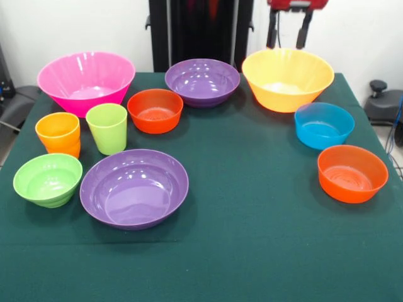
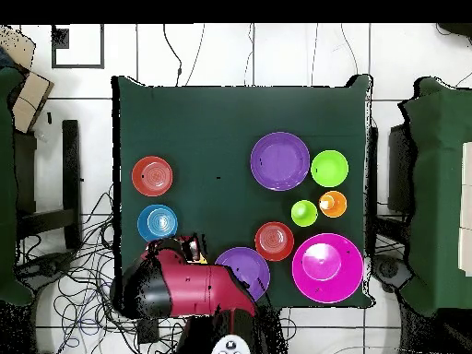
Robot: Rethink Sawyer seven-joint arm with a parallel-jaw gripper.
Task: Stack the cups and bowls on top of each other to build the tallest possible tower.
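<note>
All cups and bowls stand singly on the green cloth; no tower is in view. At the far side are the pink bowl (image 1: 86, 82), a purple bowl (image 1: 203, 80) and the yellow-orange bowl (image 1: 288, 78). My gripper (image 1: 288, 34) hangs open and empty just above and behind the yellow-orange bowl. A red-orange bowl (image 1: 155, 110), the lime cup (image 1: 107, 128) and the orange cup (image 1: 58, 133) stand mid-left. The small lime bowl (image 1: 48, 179) and second purple bowl (image 1: 134, 187) sit near left. The blue bowl (image 1: 323, 124) and another red-orange bowl (image 1: 352, 173) are on the right.
In the overhead view the red arm (image 2: 184, 281) covers the yellow-orange bowl, beside the blue bowl (image 2: 158, 222). Black chairs (image 1: 384, 100) stand off both table sides. Cables lie on the floor around the base.
</note>
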